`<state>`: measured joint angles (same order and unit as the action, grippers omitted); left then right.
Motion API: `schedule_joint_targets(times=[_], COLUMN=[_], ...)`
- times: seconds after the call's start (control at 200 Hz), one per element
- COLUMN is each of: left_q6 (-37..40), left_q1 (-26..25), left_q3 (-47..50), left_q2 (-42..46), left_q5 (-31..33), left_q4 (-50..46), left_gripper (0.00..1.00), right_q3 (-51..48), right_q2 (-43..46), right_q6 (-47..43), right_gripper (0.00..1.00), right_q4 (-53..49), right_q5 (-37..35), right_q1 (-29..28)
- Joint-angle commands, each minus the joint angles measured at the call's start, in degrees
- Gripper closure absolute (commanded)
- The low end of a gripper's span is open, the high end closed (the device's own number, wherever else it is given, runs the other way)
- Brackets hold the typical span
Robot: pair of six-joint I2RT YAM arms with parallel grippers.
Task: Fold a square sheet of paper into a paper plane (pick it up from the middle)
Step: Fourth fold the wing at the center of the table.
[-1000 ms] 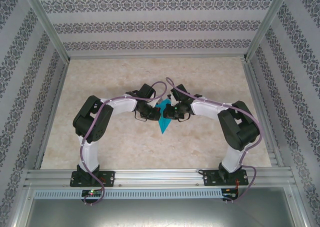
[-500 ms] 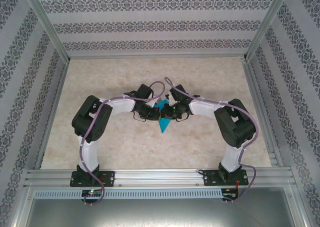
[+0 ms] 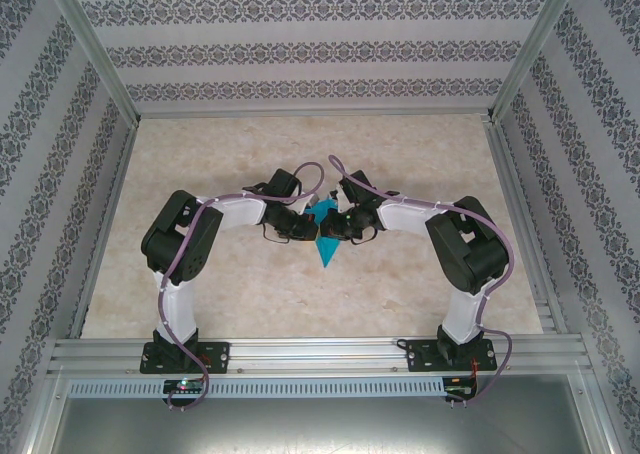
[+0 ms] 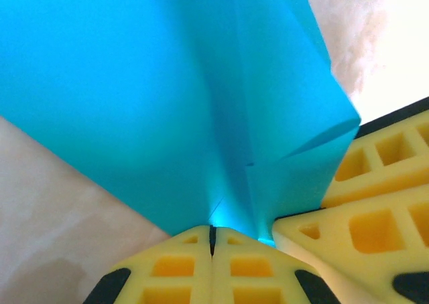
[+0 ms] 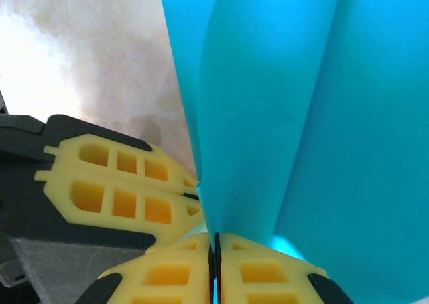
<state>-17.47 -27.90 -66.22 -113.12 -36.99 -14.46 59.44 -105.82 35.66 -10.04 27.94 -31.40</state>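
From the top camera, the teal-blue paper (image 3: pixel 325 242) is sitting between both grippers over the middle of the marble-look table (image 3: pixel 250 294). Its sharp tip is pointing to 6 o'clock. The left gripper (image 3: pixel 306 228) is pinching it from 9 o'clock and the right gripper (image 3: pixel 337 226) from 3 o'clock.

In the left wrist camera, the yellow waffle-holed fingers (image 4: pixel 167 270) are pressing together on the crease at 6 o'clock. The paper is looking thin and smooth.

In the right wrist camera, the fingers (image 5: pixel 261 277) are squeezing the fold too, and one layer is curving loosely.

I think both should be pinching right on the crease and pulling gently, so the paper is not tearing.
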Motion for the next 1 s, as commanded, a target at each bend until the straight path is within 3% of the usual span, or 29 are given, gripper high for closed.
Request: schedule_joint_targets(times=[0.0,0.994], left_q6=[-1.1,-8.1], left_q1=[1.3,3.6], left_q3=[3.0,3.3], left_q2=[-1.4,1.2], left_q5=[3.3,-4.9], left_q4=[-5.1,1.3], left_gripper=[1.00,1.00], right_q3=[-1.3,-1.4], right_q2=[0.1,-0.6], right_q6=[-1.0,-1.4], right_gripper=[0.90,0.90], right_q4=[-1.5,-1.6], right_q5=[-0.2,-1.0], right_q1=[-0.4,-0.3])
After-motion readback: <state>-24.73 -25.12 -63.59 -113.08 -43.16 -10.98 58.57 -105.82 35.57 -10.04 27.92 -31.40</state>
